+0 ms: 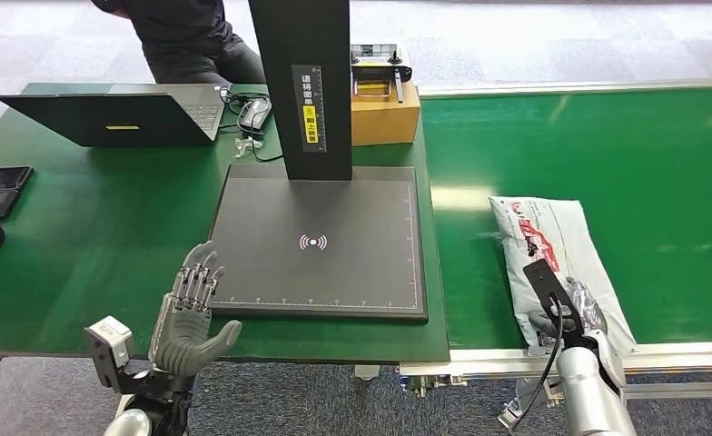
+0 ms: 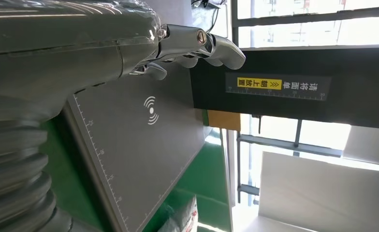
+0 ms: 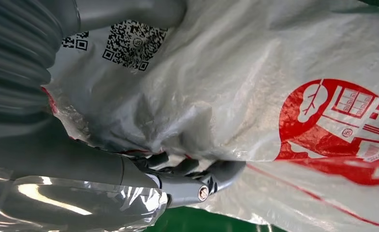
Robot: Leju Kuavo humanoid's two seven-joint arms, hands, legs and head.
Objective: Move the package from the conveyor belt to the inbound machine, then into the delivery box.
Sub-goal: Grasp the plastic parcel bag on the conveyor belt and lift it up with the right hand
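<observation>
A green table [image 1: 80, 236] holds a black scan pad [image 1: 321, 241] by its right edge, a laptop [image 1: 116, 116] at the back left corner, and a brown box [image 1: 384, 113] at the back right corner. On the green belt [image 1: 607, 154], a white package [image 1: 552, 254] lies near the front edge.

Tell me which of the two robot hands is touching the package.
The right hand: its fingers are on the white package on the belt. The left hand is open beside the black scanner plate, holding nothing.

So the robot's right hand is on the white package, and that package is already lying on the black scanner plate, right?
Not quite. The right robot hand is on the white package, but the head view shows it lying on the green conveyor belt, beside the black scanner plate.
</observation>
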